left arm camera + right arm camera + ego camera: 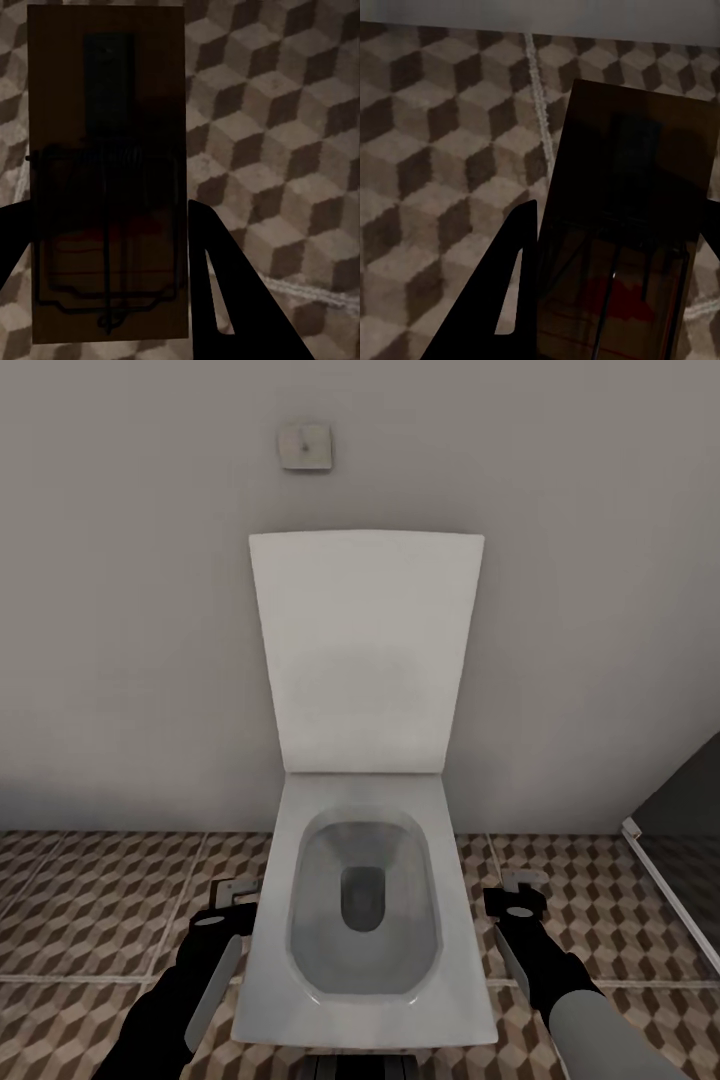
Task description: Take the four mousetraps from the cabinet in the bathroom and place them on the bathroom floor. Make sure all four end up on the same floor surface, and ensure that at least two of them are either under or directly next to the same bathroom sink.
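- Nearest in the head view, the left pincer [232,895] and the right pincer [522,892] are seen at the ends of black arms, held low, one on each side of a white toilet [365,920].
- In the left wrist view, the left pincer [105,247] is seen clamped on a mousetrap [105,180]: a dark-brown wooden slab with a thin wire frame and spring, held between two black fingers [232,292] that press against its long edges.
- The far end of that mousetrap reaches well past the fingertips, with a dark rectangular plate set on it.
- In the right wrist view, the right pincer [619,247] is seen closed on a second mousetrap [630,202], whose dark slab is gripped between a black finger [502,300] on one side and another finger at the opposite edge, mostly cut off by the picture's border.
- Thin metal parts and a reddish patch are made out on the near part of this second slab; finer detail is lost in shadow.
- Beyond both pincers the bathroom floor [90,900] is seen, its tiles printed with brown, beige and white cubes and crossed by pale grout lines; both traps are held above it, not resting on it.
- Between the two pincers the toilet bowl is open, with its lid [365,650] raised against the grey wall [120,610].
- Farthest off, a small square plate [305,447] is fixed on the wall above the lid.
- Beyond the right pincer, to its outer side, a dark panel with a white edge [680,840] is seen.
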Motion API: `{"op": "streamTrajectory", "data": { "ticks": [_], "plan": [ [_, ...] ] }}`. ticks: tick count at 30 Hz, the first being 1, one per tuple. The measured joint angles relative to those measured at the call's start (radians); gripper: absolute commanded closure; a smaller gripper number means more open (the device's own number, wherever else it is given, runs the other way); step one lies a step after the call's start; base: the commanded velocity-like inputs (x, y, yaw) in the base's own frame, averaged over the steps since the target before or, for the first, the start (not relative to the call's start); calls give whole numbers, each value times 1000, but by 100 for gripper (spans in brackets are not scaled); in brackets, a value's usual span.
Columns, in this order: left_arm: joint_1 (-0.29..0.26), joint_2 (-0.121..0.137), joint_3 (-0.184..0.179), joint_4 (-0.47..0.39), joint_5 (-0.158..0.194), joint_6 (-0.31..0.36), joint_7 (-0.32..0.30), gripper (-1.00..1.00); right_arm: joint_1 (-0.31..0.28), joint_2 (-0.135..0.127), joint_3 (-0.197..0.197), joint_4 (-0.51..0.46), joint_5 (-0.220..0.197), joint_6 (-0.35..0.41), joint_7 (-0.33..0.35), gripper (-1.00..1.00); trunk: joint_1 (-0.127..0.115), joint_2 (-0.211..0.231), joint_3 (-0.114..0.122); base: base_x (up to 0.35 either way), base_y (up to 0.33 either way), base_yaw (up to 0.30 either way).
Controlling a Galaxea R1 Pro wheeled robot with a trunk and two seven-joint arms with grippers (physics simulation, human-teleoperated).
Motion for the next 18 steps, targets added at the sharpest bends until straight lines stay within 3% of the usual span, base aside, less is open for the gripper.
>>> {"op": "streamTrajectory", "data": {
  "ticks": [18],
  "plan": [
    [0, 0, 0, 0, 0, 1, 0, 100, 0, 1, 0, 0, 0, 0, 0, 100, 0, 0, 0, 1, 0, 0]
  ]
}}
